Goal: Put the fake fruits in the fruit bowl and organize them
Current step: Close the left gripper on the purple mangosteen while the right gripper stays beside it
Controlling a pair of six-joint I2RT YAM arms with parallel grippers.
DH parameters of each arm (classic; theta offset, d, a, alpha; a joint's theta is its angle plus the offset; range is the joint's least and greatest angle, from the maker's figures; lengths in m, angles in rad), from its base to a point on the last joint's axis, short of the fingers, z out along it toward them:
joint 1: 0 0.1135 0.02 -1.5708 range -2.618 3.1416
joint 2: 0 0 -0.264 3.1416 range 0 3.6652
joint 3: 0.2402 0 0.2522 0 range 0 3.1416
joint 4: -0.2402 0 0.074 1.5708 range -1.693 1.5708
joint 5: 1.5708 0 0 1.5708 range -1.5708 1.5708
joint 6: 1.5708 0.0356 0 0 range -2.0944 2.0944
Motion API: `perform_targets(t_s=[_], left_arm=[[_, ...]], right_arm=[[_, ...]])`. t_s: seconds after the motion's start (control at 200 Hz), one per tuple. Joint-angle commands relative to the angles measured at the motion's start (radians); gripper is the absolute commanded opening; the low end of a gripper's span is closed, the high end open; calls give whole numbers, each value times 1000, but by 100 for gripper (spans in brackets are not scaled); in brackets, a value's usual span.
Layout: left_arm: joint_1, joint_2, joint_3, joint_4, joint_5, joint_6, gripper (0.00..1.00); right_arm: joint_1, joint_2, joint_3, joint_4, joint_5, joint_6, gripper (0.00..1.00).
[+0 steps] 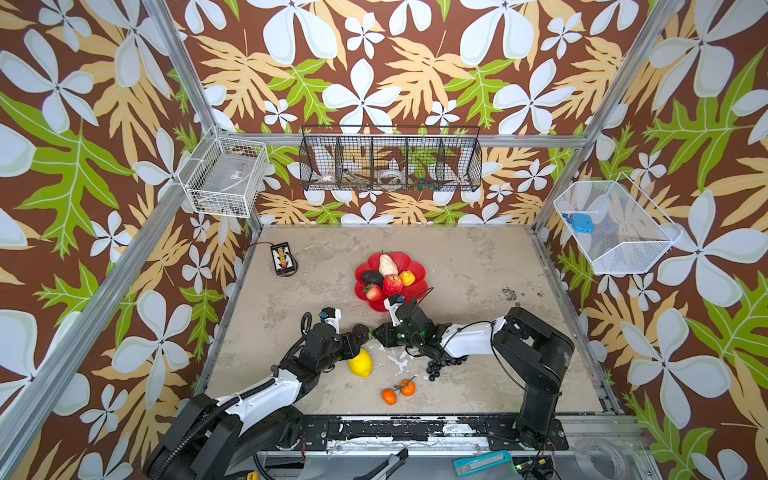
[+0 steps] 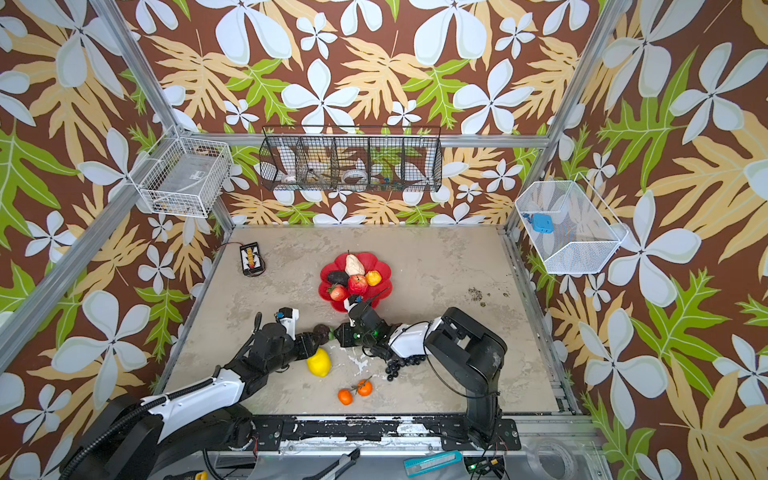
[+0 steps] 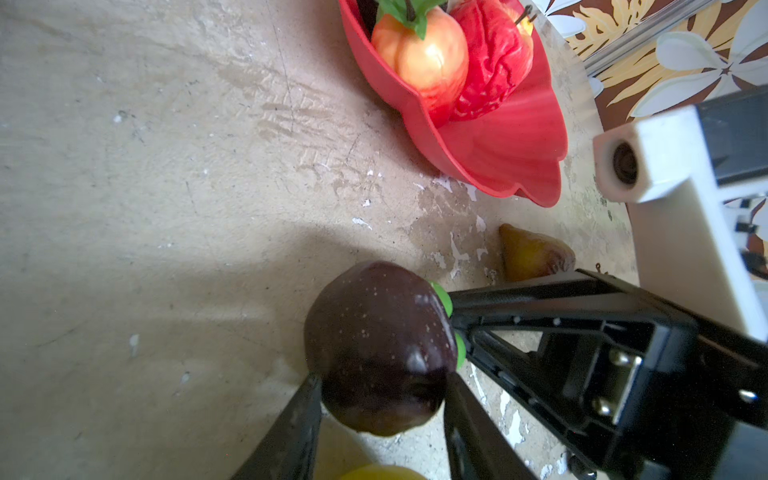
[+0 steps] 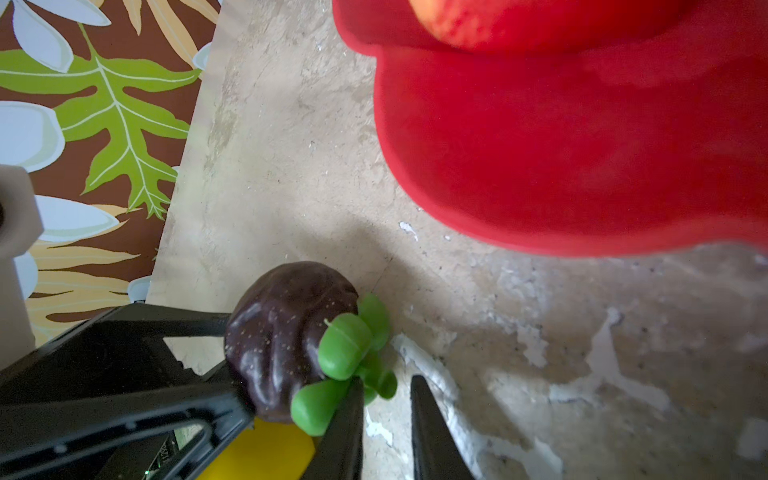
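The dark purple fruit (image 3: 374, 340) with its green leaves (image 4: 345, 349) is pinched between my left jaws, one on each flank. It sits just off the near rim of the fruit bowl (image 1: 417, 264), between the bowl and the lemon (image 1: 360, 363), which lies partly under my left wrist. My right jaws meet the fruit from the opposite side. They stand a little apart, one tip against the leaves, with nothing gripped between them.

In the bowl are the beige pear (image 1: 387, 264), a dark avocado (image 1: 372, 277), the red apple (image 1: 392, 284), a small yellow fruit (image 1: 407, 277) and a peach-red fruit (image 1: 374, 293).

Loose on the surface (image 1: 478, 270) lie two oranges (image 1: 407, 387) and the black grape bunch (image 1: 440, 365), half under my right arm. A brownish fruit (image 3: 532, 255) lies beside my right jaws.
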Motion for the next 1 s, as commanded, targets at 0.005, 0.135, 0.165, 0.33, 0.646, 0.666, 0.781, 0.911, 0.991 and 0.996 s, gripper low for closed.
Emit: perform_targets(t_s=[0.005,0.135,0.165,0.33,0.646,0.666,0.781,0.911,0.991,0.996], left_arm=[[-1,4,8,5,-9,-7,49],[-1,5,7,6,-9,-6,49],[-1,7,7,7,-9,-4,49],[-1,12,4,13,-10,-5,48],[-1,18,3,23,-4,-6,48],[-1,18,4,21,-5,-7,48],[-1,17,2,21,-5,-6,48],[-1,16,2,21,-5,-7,48],[-1,15,2,21,-7,-7,48],[-1,15,2,21,-8,-7,48]], right_arm=[[-5,7,1,47,-21,-9,21],[-7,12,-4,82,-45,-11,21],[-7,12,-7,89,-46,-12,21],[-11,19,-7,102,-53,-33,20],[-22,40,-10,136,-71,-44,14],[-22,39,-11,136,-70,-44,13],[-21,32,-13,139,-67,-53,10],[-21,30,-13,136,-62,-58,7],[-21,26,-17,136,-54,-59,5],[-22,26,-18,135,-54,-59,5]])
